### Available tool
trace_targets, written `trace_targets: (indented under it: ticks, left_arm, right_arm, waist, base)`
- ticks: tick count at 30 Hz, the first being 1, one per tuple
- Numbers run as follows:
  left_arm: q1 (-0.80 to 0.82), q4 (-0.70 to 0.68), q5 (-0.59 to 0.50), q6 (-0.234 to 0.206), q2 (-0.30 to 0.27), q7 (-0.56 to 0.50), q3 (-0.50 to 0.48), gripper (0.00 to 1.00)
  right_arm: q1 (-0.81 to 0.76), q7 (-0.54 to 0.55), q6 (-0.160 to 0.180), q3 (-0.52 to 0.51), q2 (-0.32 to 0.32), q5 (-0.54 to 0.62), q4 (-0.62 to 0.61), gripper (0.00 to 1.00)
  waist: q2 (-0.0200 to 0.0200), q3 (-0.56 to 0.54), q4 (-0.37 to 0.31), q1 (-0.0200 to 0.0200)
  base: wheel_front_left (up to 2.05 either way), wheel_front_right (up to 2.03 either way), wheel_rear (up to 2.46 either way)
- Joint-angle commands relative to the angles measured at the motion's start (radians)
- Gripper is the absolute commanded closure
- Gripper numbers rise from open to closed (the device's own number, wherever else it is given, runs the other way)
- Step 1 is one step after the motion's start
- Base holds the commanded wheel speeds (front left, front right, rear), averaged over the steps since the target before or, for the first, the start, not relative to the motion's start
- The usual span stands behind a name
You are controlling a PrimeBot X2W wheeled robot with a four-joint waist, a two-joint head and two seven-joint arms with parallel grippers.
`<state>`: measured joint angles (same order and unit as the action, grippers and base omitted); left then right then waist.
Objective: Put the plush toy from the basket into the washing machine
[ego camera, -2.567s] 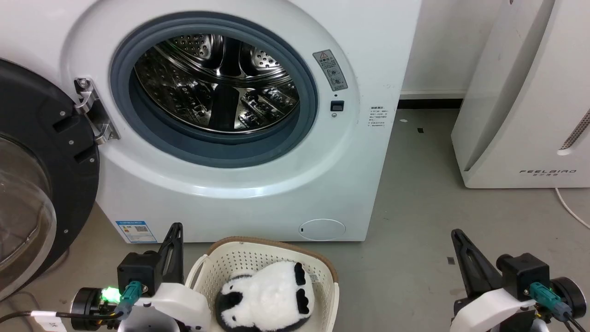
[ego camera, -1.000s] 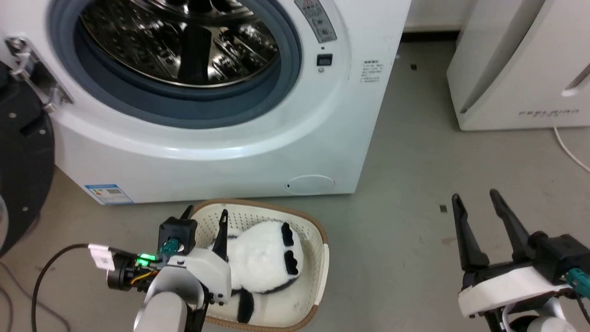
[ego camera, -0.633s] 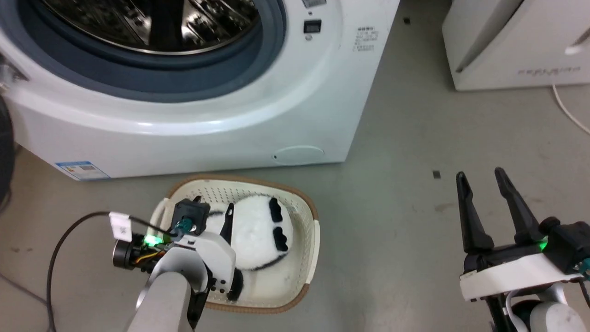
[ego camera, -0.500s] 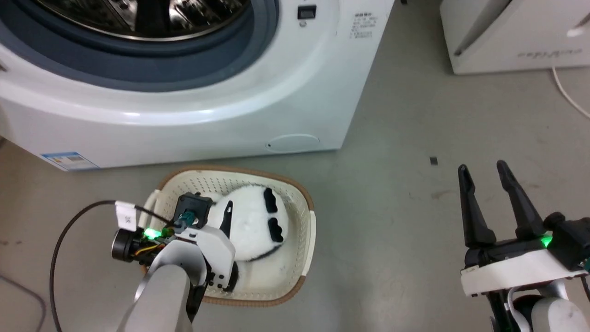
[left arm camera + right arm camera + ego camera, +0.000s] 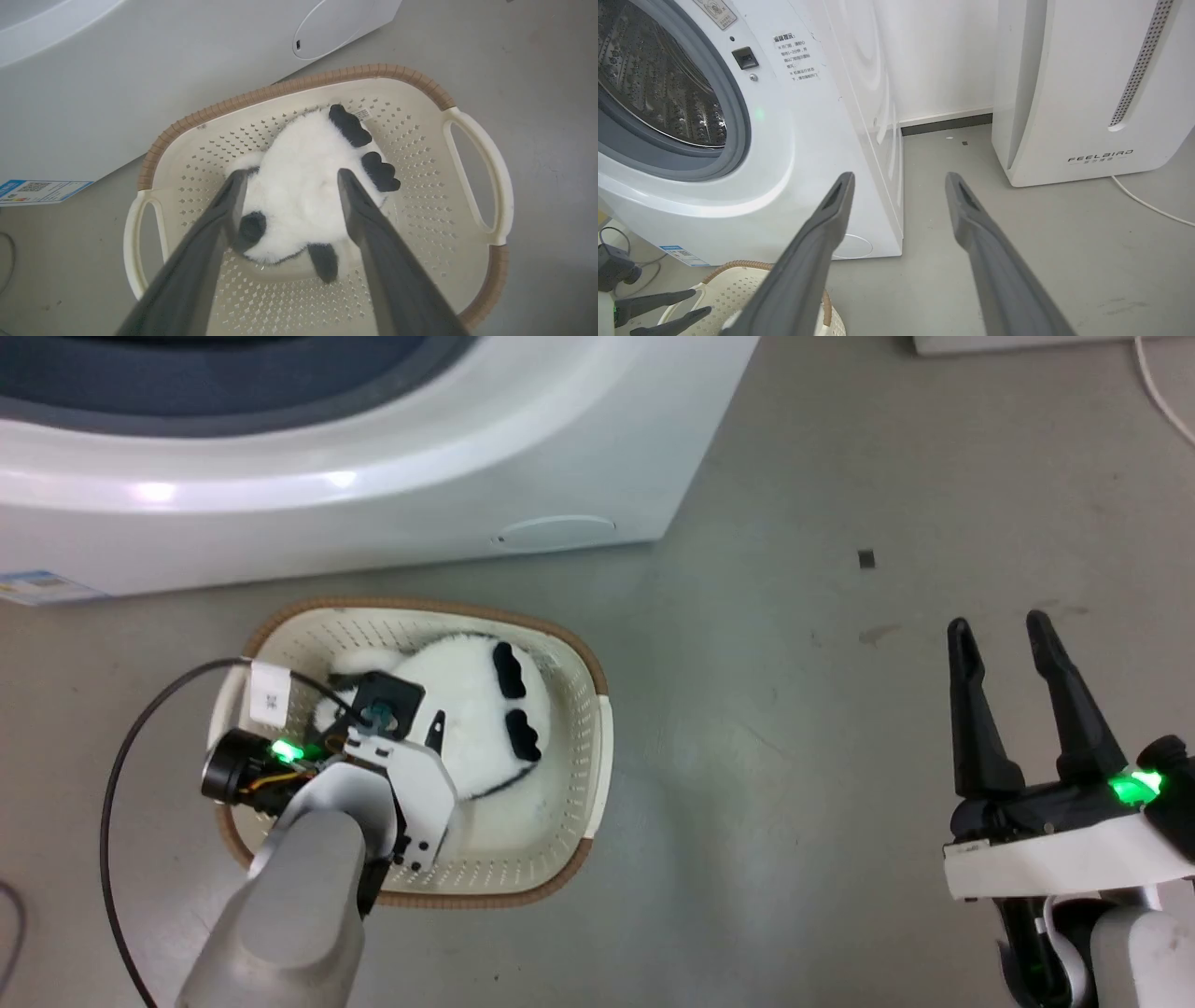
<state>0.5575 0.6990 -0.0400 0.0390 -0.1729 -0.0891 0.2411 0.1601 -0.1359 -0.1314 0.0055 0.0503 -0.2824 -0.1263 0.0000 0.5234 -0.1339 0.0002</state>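
Note:
The plush toy (image 5: 303, 186), a white panda with black limbs, lies in the cream basket (image 5: 289, 86) on the floor before the washing machine (image 5: 373, 476). My left gripper (image 5: 293, 175) is open and points down into the basket, both fingers still above the panda. In the head view the left wrist (image 5: 401, 709) covers part of the plush toy (image 5: 476, 709). Off to the right, my right gripper (image 5: 997, 627) hangs open and empty over bare floor. The right wrist view shows the steel drum (image 5: 654, 93) with its port open.
The basket's brown rim (image 5: 579, 728) and side handle (image 5: 486, 154) ring the toy closely. A white FEELBIRD appliance (image 5: 1087, 93) stands right of the washer, with a white cable (image 5: 1143, 200) on the floor. A black cable (image 5: 121, 747) loops from my left wrist.
The head camera has tilted down, so the washer slid up the picture. My left gripper has come down over the basket, still above the panda. The right gripper has opened.

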Motion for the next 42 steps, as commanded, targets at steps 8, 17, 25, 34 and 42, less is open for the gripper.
trace_targets:
  ticks: [8, 17, 25, 34, 42]
  left_arm:
    - [0.136, 0.108, 0.007, 0.015, -0.042, -0.04, 0.034, 0.0]
    - [0.229, 0.19, 0.024, 0.018, -0.064, -0.056, 0.055, 0.0]
    - [0.31, 0.272, 0.037, 0.021, -0.086, -0.077, 0.083, 0.0]
    - [0.39, 0.365, 0.052, 0.025, -0.107, -0.099, 0.119, 0.0]
    - [0.446, 0.447, 0.055, 0.028, -0.121, -0.099, 0.165, 0.97]
  right_arm:
    - [0.058, -0.028, 0.0, -0.004, 0.0, -0.05, -0.027, 0.0]
    - [0.085, -0.045, 0.0, -0.006, 0.0, -0.086, -0.046, 0.0]
    - [0.112, -0.061, 0.001, -0.002, 0.0, -0.121, -0.062, 0.0]
    - [0.143, -0.08, 0.001, -0.005, 0.0, -0.159, -0.073, 0.0]
    - [0.17, -0.097, 0.001, -0.008, 0.0, -0.192, -0.08, 0.0]
  waist:
    - [0.0, 0.131, -0.033, -0.0002]
    - [0.0, 0.215, -0.051, -0.0002]
    - [0.0, 0.287, -0.07, -0.0002]
    - [0.0, 0.36, -0.086, -0.0002]
    - [0.0, 0.397, -0.098, -0.0002]
  base:
    - [0.0, 0.0, 0.0]
    - [0.0, 0.0, 0.0]
    - [0.0, 0.0, 0.0]
    - [0.0, 0.0, 0.0]
    - [0.0, 0.0, 0.0]
